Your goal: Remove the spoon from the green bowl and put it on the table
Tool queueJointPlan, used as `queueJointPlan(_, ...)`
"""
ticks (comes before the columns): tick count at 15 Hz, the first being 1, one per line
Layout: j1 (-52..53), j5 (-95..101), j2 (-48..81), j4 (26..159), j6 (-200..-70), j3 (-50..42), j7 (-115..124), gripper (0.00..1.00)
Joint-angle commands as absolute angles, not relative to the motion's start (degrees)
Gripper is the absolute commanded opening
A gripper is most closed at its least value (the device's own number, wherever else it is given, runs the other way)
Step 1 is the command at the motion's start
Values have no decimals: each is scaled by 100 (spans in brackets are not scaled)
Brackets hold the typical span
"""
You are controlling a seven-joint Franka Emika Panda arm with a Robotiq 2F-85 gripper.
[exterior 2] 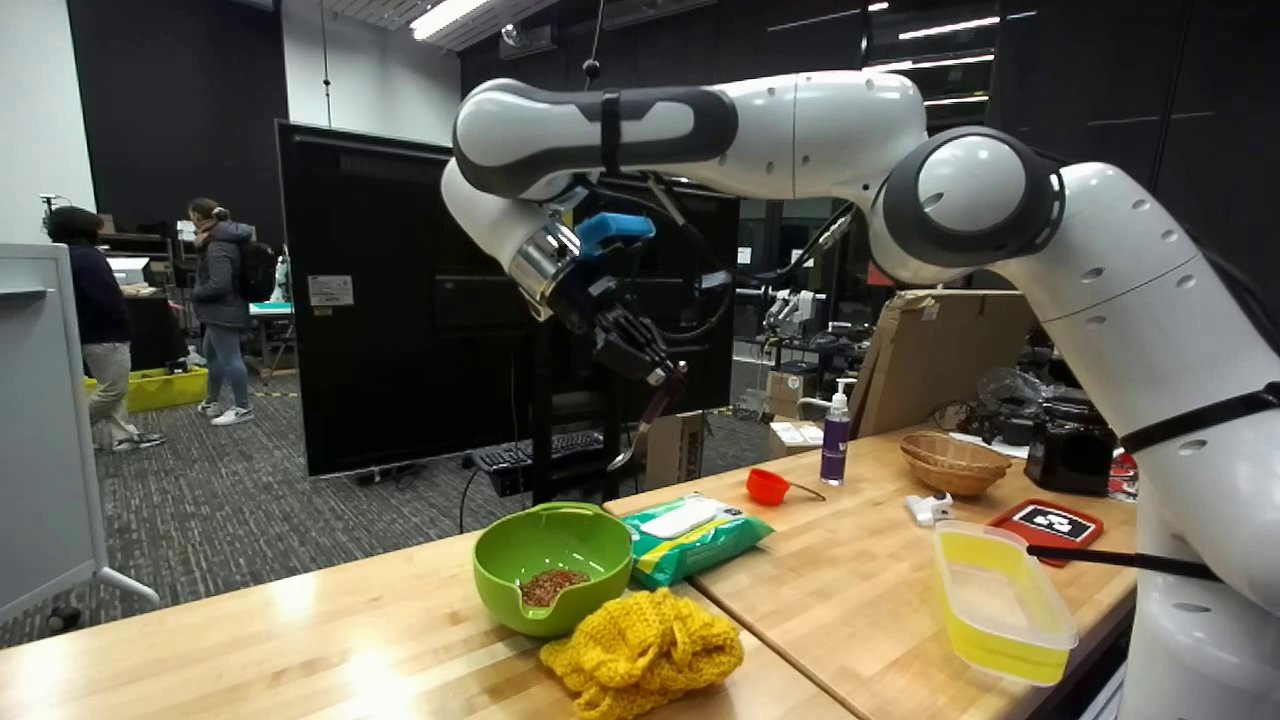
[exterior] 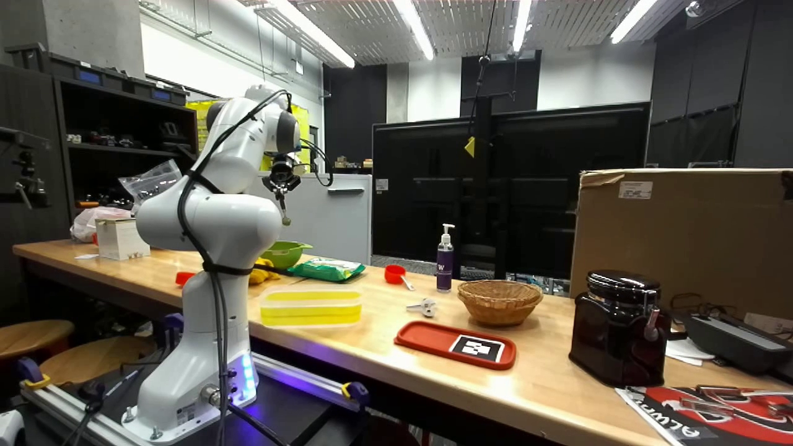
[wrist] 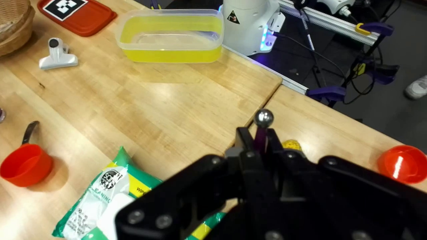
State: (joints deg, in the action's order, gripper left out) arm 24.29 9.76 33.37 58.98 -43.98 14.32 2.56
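The spoon [exterior 2: 654, 408], with a dark purple handle and a metal ball end, is held in my gripper [exterior 2: 668, 374], which is shut on its handle. The spoon hangs tilted in the air above the table, beyond and above the green bowl [exterior 2: 497, 592]. In an exterior view the gripper [exterior: 280, 188] and spoon [exterior: 285, 214] show high above the bowl [exterior: 284, 254]. In the wrist view the purple handle [wrist: 260, 138] stands between the fingertips [wrist: 257, 141]. The bowl has reddish-brown bits inside. The wooden table [exterior 2: 250, 650] lies below; the bowl is hidden in the wrist view.
A green wipes pack [exterior 2: 690, 540] and a yellow knitted cloth [exterior 2: 645, 655] lie beside the bowl. A red scoop [exterior 2: 768, 487], pump bottle [exterior 2: 835, 440], white clip [exterior 2: 930, 510], yellow-green container [exterior 2: 1000, 610], red lid [exterior: 455, 344] and woven basket [exterior: 500, 302] are on the table.
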Motion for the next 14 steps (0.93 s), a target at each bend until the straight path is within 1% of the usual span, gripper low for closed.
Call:
queueJointPlan(1,2130,499,2514,6847,-4865,1356,817,2)
queueJointPlan(8,1621,-137,1162,8794,-5973,1248,1410,2)
queueJointPlan(14,1412,-677,146,10555,-7094,1085,1515,2)
